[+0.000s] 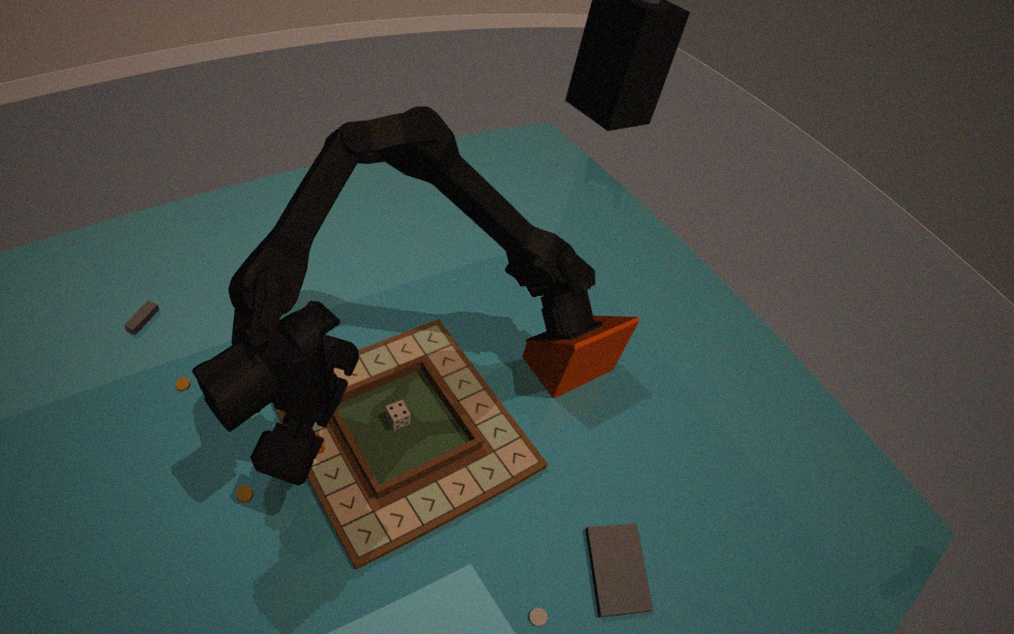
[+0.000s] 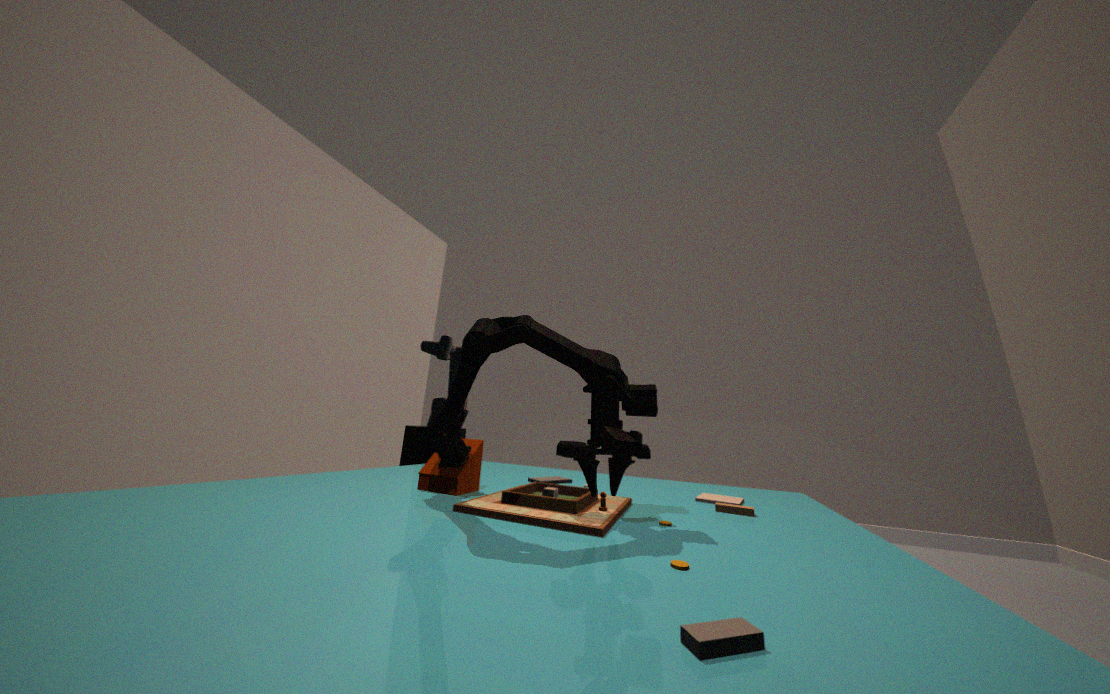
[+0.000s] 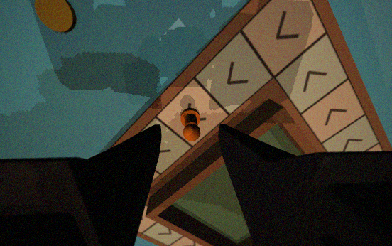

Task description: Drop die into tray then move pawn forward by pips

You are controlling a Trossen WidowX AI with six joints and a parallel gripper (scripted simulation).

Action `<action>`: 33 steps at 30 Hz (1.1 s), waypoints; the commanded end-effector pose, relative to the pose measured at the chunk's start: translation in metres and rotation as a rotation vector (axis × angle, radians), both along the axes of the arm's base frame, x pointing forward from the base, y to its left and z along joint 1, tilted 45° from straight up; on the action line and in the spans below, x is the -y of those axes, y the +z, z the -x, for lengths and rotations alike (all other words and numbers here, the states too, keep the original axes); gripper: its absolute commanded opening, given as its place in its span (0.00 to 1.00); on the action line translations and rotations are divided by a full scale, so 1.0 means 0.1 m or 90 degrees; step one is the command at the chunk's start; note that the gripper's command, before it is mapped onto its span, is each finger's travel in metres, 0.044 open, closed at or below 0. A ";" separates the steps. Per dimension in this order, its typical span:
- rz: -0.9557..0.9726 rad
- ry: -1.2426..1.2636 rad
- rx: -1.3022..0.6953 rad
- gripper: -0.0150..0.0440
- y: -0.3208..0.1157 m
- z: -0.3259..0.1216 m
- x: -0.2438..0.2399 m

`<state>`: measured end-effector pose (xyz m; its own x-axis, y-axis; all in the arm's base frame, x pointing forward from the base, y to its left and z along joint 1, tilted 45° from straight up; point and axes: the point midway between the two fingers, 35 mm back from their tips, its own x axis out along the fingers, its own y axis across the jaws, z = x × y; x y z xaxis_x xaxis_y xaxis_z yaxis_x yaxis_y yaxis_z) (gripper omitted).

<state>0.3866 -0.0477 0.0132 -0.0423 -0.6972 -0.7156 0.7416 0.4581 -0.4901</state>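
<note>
The pale die (image 1: 397, 413) (image 2: 550, 491) lies in the green-floored tray (image 1: 429, 472), with four pips on top. The tray sits at the middle of the board (image 1: 448, 512) (image 3: 344, 53). The orange pawn (image 3: 191, 122) (image 2: 603, 500) stands upright on a pink square of the board's ring; in the top view the gripper mostly hides it. My gripper (image 3: 190, 130) (image 2: 604, 493) is partly open and empty, pointing down. Its fingertips are just above the pawn, one to each side in the wrist view. I cannot tell whether either finger touches it.
Gold discs (image 1: 182, 383) (image 1: 244, 493) lie beside the board, one in the upper left corner of the wrist view (image 3: 57, 14). A small grey block (image 1: 142, 317) lies far left, a flat grey block (image 1: 624, 569) and pale disc (image 1: 538, 617) lower right. The tray wall runs close beside the pawn's square.
</note>
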 end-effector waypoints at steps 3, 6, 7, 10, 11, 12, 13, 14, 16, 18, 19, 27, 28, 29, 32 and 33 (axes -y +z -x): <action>0.004 0.004 -0.002 0.59 -0.07 0.01 0.07; 0.004 0.004 -0.002 0.59 -0.10 0.01 0.10; 0.004 0.004 -0.002 0.59 -0.11 0.01 0.11; 0.004 0.004 -0.002 0.55 -0.12 0.02 0.12; 0.004 0.004 -0.002 0.50 -0.12 0.02 0.12; 0.004 0.004 -0.002 0.46 -0.12 0.02 0.12; 0.004 0.004 -0.002 0.42 -0.12 0.02 0.12; 0.004 0.004 -0.002 0.37 -0.12 0.02 0.12; 0.004 0.004 -0.002 0.35 -0.12 0.02 0.12; 0.004 0.004 -0.002 0.33 -0.12 0.02 0.12; 0.004 0.004 -0.002 0.31 -0.12 0.02 0.12; 0.004 0.004 -0.002 0.25 -0.10 0.01 0.09; 0.003 0.004 -0.002 0.25 -0.07 -0.01 0.06; 0.003 0.004 -0.002 0.25 -0.04 -0.02 0.02; 0.001 0.005 -0.002 0.25 0.06 -0.05 -0.09; 0.000 0.005 -0.002 0.25 0.10 -0.06 -0.13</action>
<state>0.3882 -0.0486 0.0139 -0.0482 -0.7028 -0.7098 0.7355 0.4557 -0.5013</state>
